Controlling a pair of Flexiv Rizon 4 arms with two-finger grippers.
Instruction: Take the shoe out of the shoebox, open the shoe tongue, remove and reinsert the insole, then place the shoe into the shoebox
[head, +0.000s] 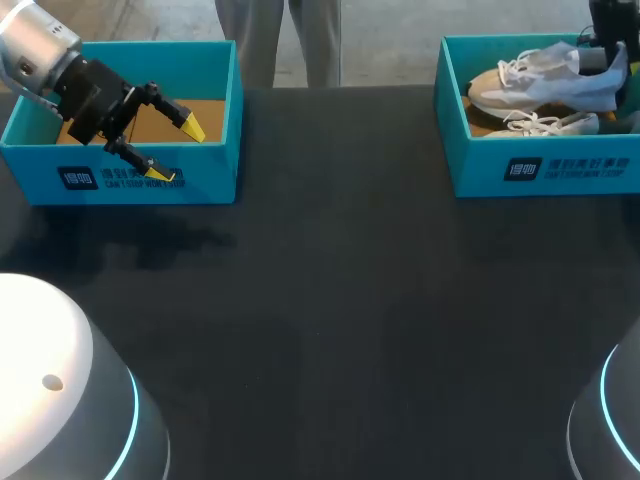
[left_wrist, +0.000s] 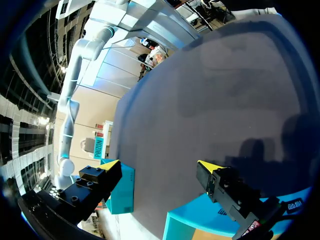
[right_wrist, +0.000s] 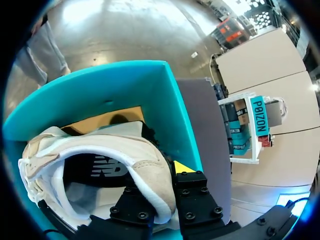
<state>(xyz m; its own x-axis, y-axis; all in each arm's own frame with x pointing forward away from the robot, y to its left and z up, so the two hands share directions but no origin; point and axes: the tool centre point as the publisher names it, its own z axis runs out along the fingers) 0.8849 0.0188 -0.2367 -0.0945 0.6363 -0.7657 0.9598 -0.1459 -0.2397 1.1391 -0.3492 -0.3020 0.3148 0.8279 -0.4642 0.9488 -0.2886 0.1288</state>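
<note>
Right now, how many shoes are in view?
2. Both sit in the right shoebox: the upper shoe, its collar pinched between the right fingers, and the lower shoe by the front wall. The left shoebox shows none, though the left arm hides part of it.

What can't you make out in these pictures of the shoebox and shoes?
Insole: right wrist view, partly hidden inside the shoe.
Right hand: head view, mostly behind the shoes, cut off by the edge.
Lower shoe: head view, partly behind the shoebox wall.
</note>
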